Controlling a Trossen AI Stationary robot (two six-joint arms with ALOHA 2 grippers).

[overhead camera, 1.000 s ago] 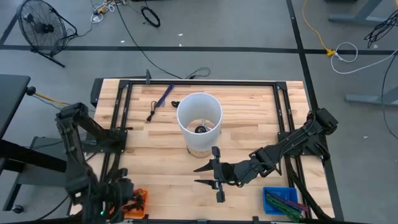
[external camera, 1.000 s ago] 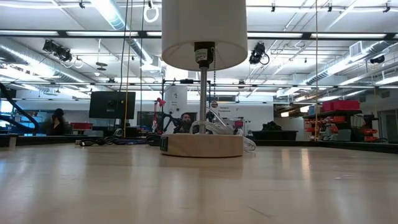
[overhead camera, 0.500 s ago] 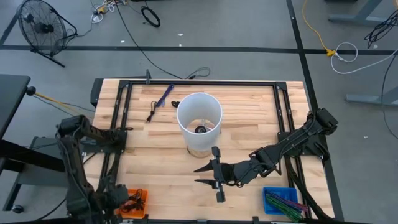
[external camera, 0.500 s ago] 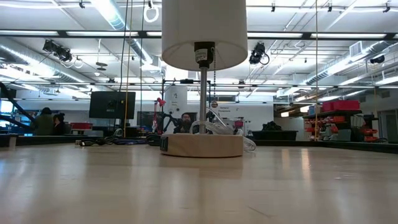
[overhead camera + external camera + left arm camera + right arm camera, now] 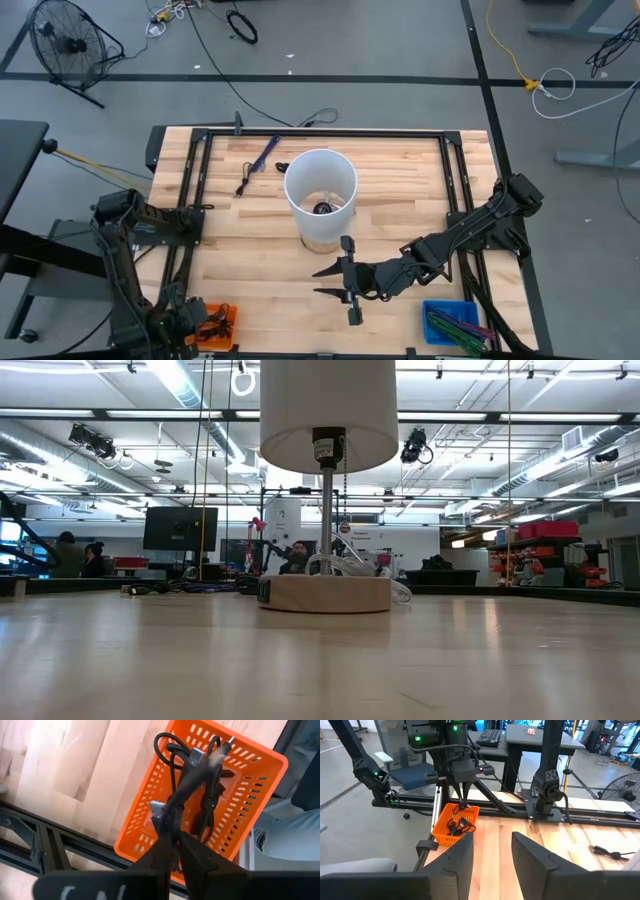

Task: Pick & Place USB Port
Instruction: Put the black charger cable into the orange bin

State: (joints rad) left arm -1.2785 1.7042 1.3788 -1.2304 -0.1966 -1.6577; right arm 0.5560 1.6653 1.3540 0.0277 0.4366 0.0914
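An orange basket [image 5: 272, 767] at the table's near left corner holds several tangled black USB cables [image 5: 206, 795] with silver plugs [image 5: 157, 809]. My left gripper [image 5: 173, 836] points down into the basket, its fingers shut or nearly so, with the tips right at the cable bundle. My right gripper [image 5: 322, 281] hovers open and level over the table's near middle, and nothing is between its fingers. A lamp with a white shade [image 5: 320, 188] stands on a wooden base [image 5: 325, 593] at the table's centre. My left gripper comes at the black cable bundle [image 5: 176, 815] from above, beside a silver plug. I cannot tell whether its tips touch the cable. The cables lie in the basket.
A blue bin [image 5: 450, 322] with coloured pieces sits at the near right corner. A loose blue and black cable [image 5: 258, 160] lies at the far left. Black frame rails [image 5: 190, 200] run along the table's sides. There is bare wood around the lamp.
My left gripper has sunk toward the orange basket and tipped to point more steeply down. My right arm has kept still.
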